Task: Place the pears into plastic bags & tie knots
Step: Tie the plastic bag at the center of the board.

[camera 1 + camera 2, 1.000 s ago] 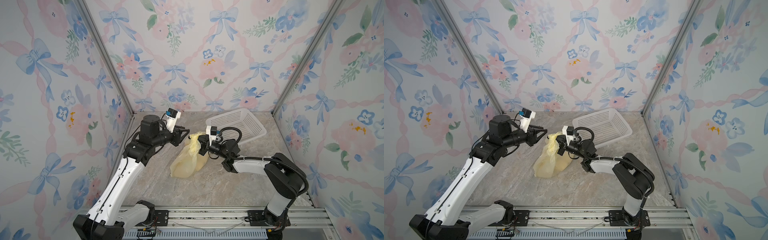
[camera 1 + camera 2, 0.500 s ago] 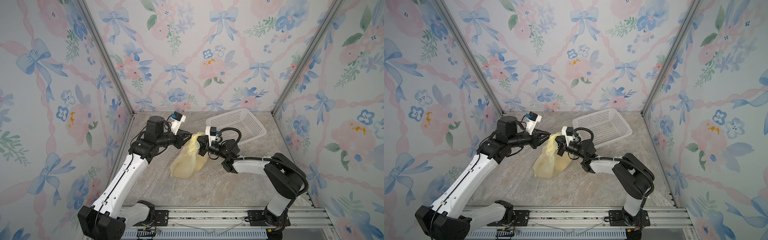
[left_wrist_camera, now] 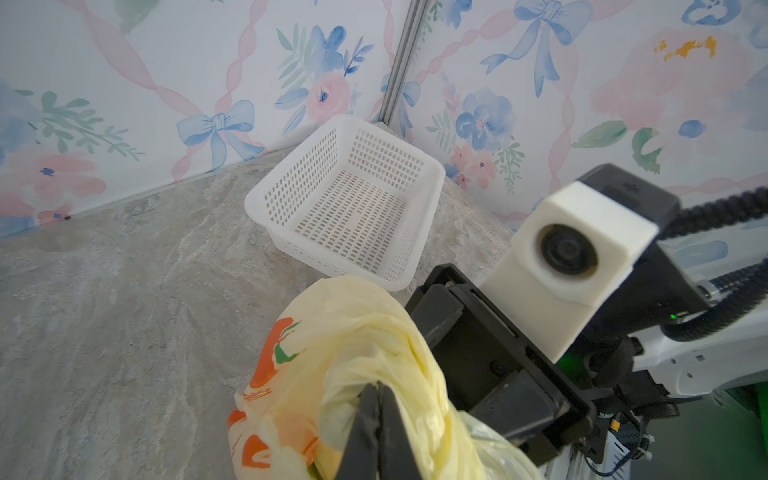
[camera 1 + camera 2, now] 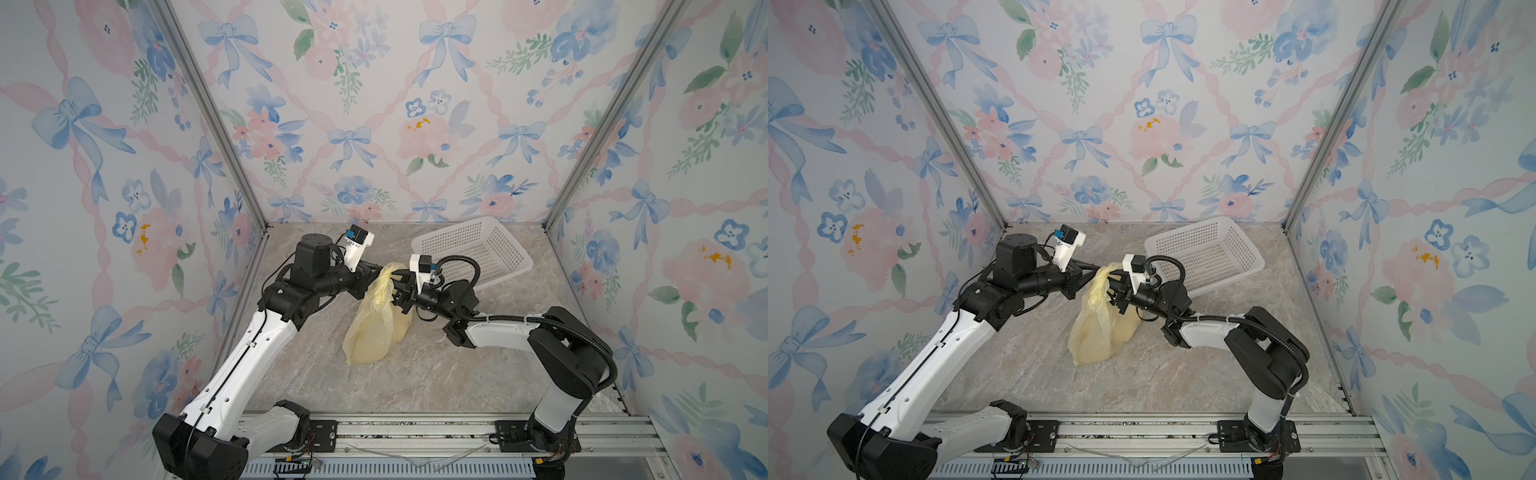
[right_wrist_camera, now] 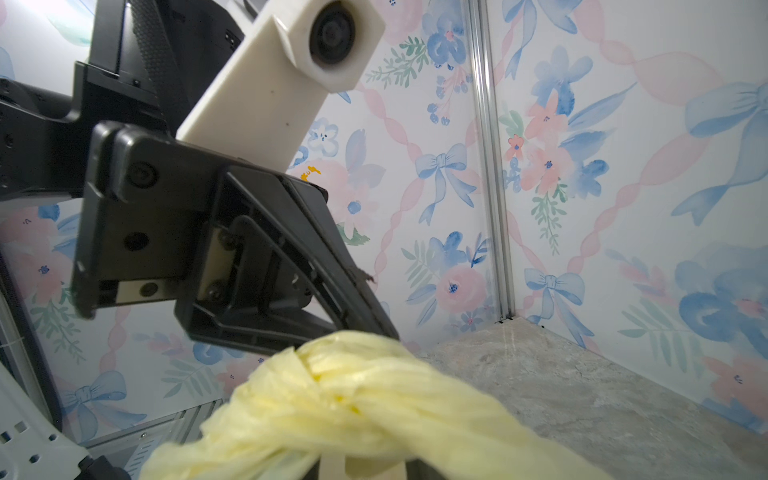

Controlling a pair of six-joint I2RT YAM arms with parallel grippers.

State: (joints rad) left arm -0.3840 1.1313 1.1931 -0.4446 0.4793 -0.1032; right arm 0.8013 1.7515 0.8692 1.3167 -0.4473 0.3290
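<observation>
Grey-veined stone-look desk (image 4: 415, 374): bare toward the arm bases; the basket sits past its middle
Bag body: thin translucent pale-yellow plastic bag with orange fruit print (image 4: 374, 332); hanging from the left gripper above the desk, between the two arms; bulging low, tapering upward into a neck
Pear: none shows singly through the film; I judge the fruit to be inside, though it is not seen
Neck: handles gathered and wound into a ropey pale-yellow twist (image 5: 353, 395); it reads as a loose crossing more than a tight knob; free ends not clear
Axis: the neck rises from the body and bends over at its top toward the right arm; the strand between the two grippers lies roughly left to right
Left gripper (image 3: 378, 390): reaches in from the left; black fingers (image 3: 365, 419) pressed together on a fold of the twist, no gap
Right gripper (image 4: 397, 286): tips at the neck from the right; jaws look parted, one finger above the plastic and one below; no pinch shows
Nearer arm: both tips meet at the neck; only the left has hold; tightening would, I judge, need the right to take the opposite strand and draw away along that left-to-right line
Risk: thin film; a one-sided pull may drag the whole bag rather than cinch it
White perforated plastic basket (image 4: 465, 249): beyond the right gripper, near the far wall; apart from the bag; no fruit in it
</observation>
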